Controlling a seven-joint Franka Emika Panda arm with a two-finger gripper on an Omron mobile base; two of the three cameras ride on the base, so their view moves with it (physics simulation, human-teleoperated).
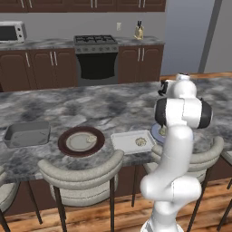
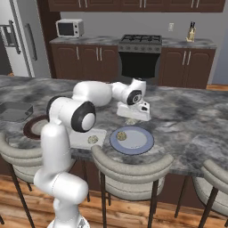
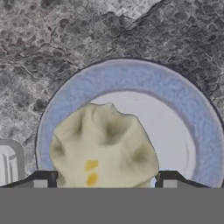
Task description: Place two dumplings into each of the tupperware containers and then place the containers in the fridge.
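My gripper hangs low over the round blue-rimmed plate. In the hand view a pale pleated dumpling fills the gap between my fingertips, which press on both its sides. Another dumpling lies on that plate. The whitish tupperware container holds one dumpling and sits just left of the blue plate. The dark grey container stands at the counter's left end. A further dumpling rests on the brown-rimmed plate. The fridge stands at the back left.
Bar stools line the near edge of the marble island. My own arm blocks part of the blue plate in the left base view. A stove, microwave and dark cabinets run along the far wall.
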